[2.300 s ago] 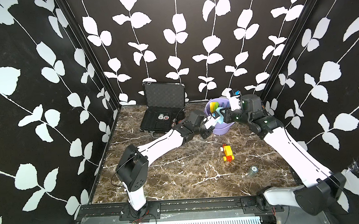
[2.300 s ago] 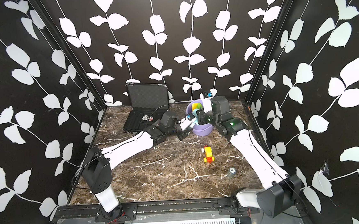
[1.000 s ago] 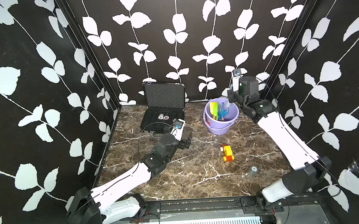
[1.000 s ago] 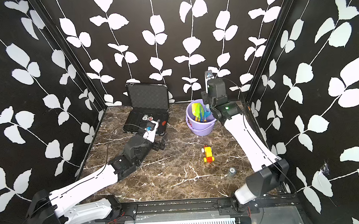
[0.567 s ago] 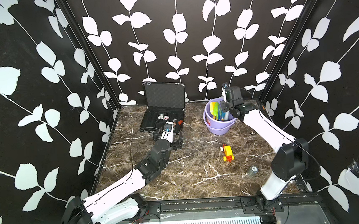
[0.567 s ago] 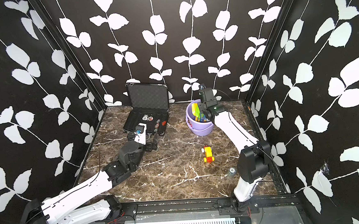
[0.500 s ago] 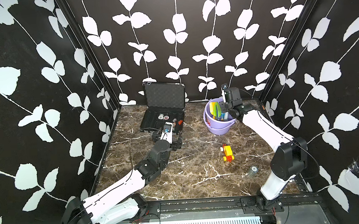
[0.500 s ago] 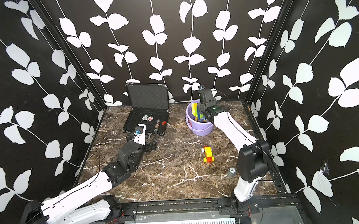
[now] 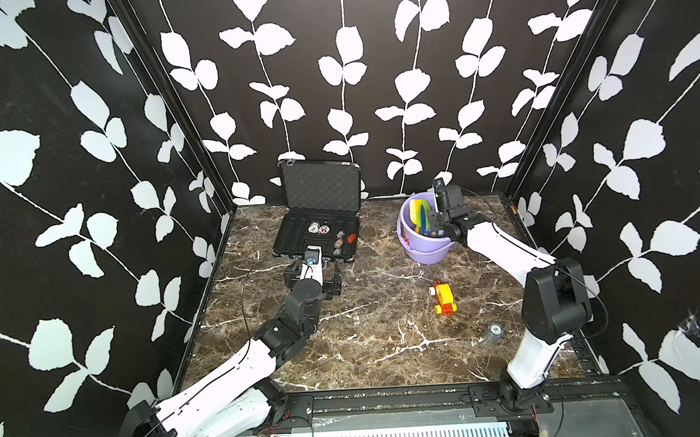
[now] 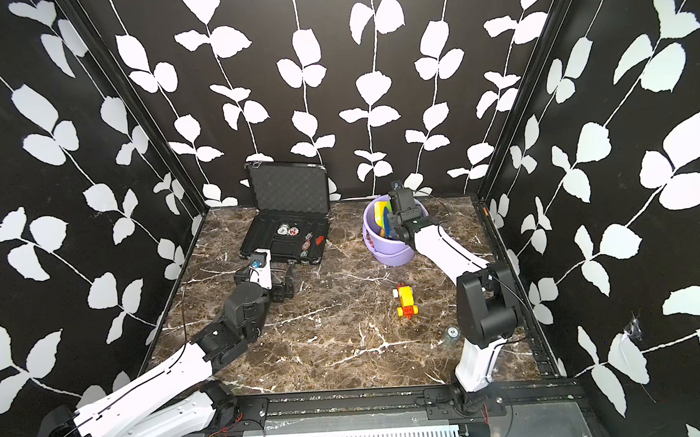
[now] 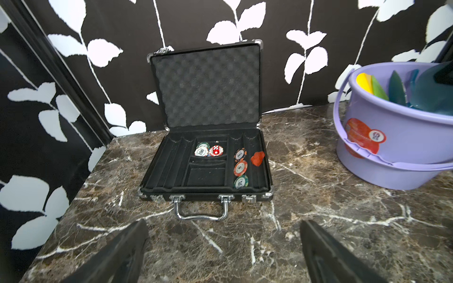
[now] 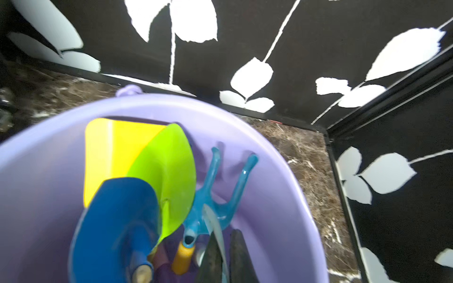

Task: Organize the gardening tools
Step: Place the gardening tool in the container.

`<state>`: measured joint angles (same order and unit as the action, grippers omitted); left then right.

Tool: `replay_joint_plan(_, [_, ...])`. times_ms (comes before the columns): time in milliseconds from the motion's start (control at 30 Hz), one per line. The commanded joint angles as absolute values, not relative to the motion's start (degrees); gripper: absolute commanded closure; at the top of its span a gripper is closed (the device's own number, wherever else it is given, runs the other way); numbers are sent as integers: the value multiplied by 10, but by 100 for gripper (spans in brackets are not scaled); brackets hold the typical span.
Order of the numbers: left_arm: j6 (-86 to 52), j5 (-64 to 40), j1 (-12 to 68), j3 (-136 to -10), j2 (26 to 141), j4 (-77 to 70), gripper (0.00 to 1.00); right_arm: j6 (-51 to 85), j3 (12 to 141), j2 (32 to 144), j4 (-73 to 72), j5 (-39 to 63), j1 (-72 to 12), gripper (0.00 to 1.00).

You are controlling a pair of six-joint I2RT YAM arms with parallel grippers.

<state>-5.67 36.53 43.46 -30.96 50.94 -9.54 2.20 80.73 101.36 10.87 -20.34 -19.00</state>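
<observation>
L gripper (image 11: 223,226) gapes wide over open marble (image 11: 343,220) before case handle (image 11: 201,217); R gripper (image 12: 224,235), inside bucket (image 12: 269,196) rim near back-rt corner, pinches lt-blue shovel (image 12: 215,225).

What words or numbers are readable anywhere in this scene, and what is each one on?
"20": on the green chip in the open black case.
"5": on the orange chip beside it.
The remaining chips: markings too blurred to read.
The red sticker on the purple bucket: print too blurred to read.
</observation>
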Motion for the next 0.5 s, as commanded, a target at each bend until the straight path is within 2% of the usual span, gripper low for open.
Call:
replay_joint_plan(0, [-74,371,421,-297,493,-81,1,44,801,1029,98,-197,-184,100])
replay_joint_plan(67, [-76,372,415,-293,489,-74,1,48,806,1029,106,-193,-182,100])
replay_joint_plan(100, [-76,374,413,-293,488,-71,1,50,810,1026,112,-190,-181,96])
replay_joint_plan(367, [-69,406,405,-288,488,-52,1,60,820,959,147,-178,-181,34])
replay_joint_plan(467, [-69,413,393,-282,486,-51,1,67,809,926,153,-187,-181,17])
